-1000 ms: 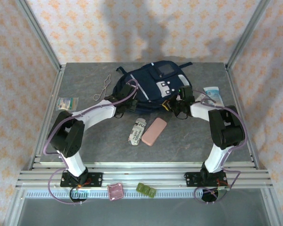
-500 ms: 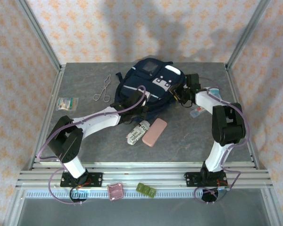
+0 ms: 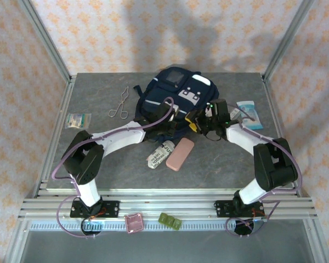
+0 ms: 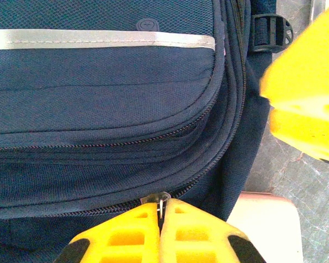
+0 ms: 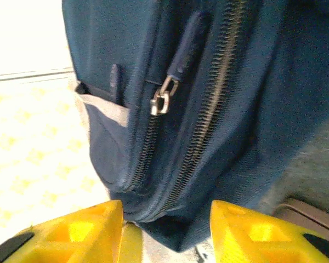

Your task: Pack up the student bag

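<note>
The student bag (image 3: 175,96) lies flat on the counter (image 3: 98,164), towards its far side, front patch up, the zips in view closed.

Just short of the bag's near edge, a pink case (image 3: 179,153) and a printed roll (image 3: 159,154) lie side by side, unpacked, presumably awaiting an opening.

At the bag's near edge the left claw (image 4: 160,219) is pinched tight on a zip pull (image 4: 162,201), placed, in my judgement, to draw that zip along.

Just right of it, the right claw (image 5: 164,233) stands with jaws apart astride the bag's near right corner, holding nothing. It is likely positioned to steady the fabric against the pull. A second pull (image 5: 162,101) hangs free there.

Well left of the bag lies a small packet (image 3: 78,120). Right of it lies a blue-and-white packet (image 3: 248,112), and left of it, nearer in, metal tongs (image 3: 119,103).

Judged from this layout, packing has not begun.
</note>
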